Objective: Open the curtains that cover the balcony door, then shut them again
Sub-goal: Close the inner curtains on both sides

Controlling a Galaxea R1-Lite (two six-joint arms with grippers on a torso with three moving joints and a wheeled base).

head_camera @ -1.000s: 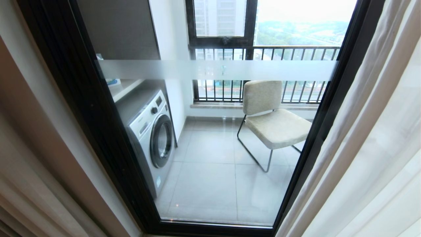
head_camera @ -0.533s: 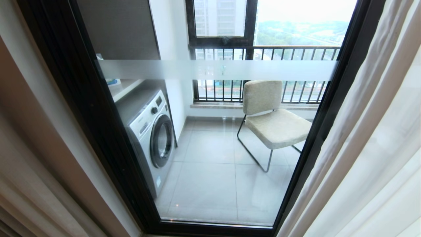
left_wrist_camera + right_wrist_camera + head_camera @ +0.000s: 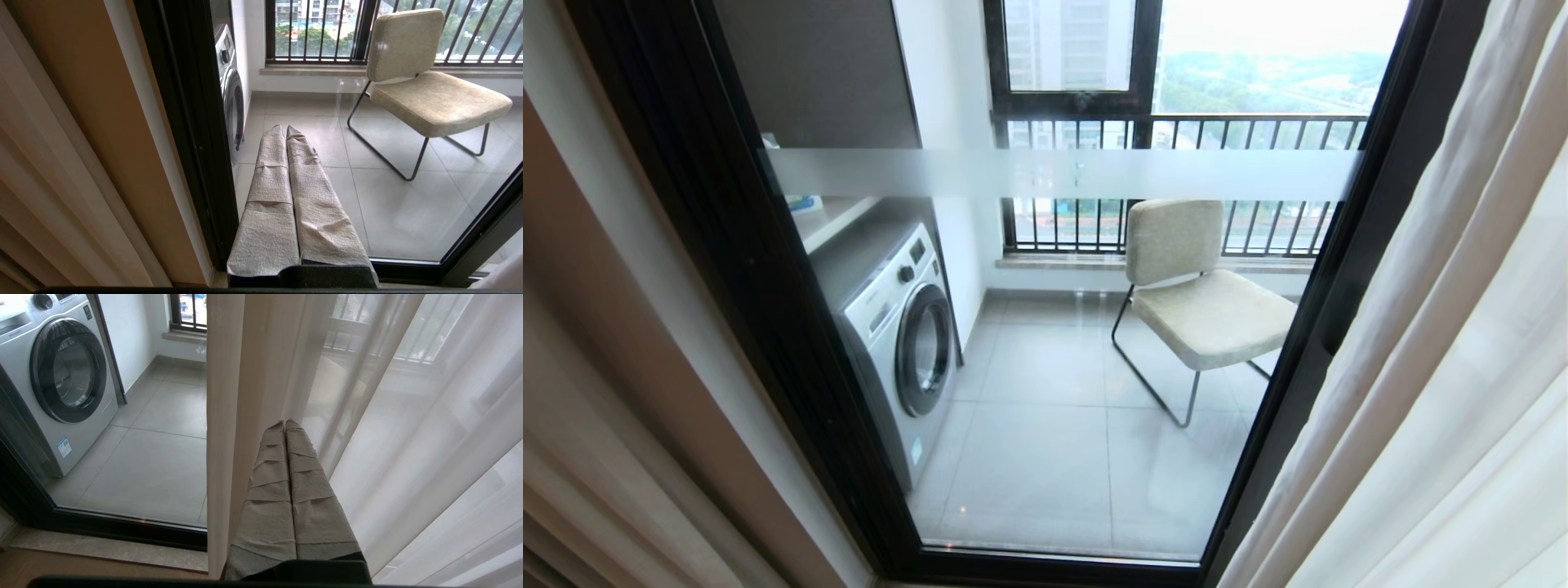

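Since the earlier frame only the sheer curtains (image 3: 1445,343) at our right have shifted slightly off the balcony door (image 3: 1347,310), whose glass stands uncovered ahead; our left gripper (image 3: 286,127) and right gripper (image 3: 285,422) both hang empty, fingers pressed together, right one beside the sheer.

The balcony door (image 3: 1078,343) fills the middle of the view, its glass panel set in a dark frame and crossed by a frosted band (image 3: 1062,173) (small characters show near its centre). The curtains (image 3: 1445,343) hang in pale folds at the right edge, with beige-grey folds at the lower left, leaving the glass uncovered. Through it, a front-loading washing machine (image 3: 903,335) stands at the left under a shelf, and a beige upholstered chair (image 3: 1201,302) on a thin metal frame sits on grey floor tiles (image 3: 1045,457) before a black barred railing (image 3: 1176,184).
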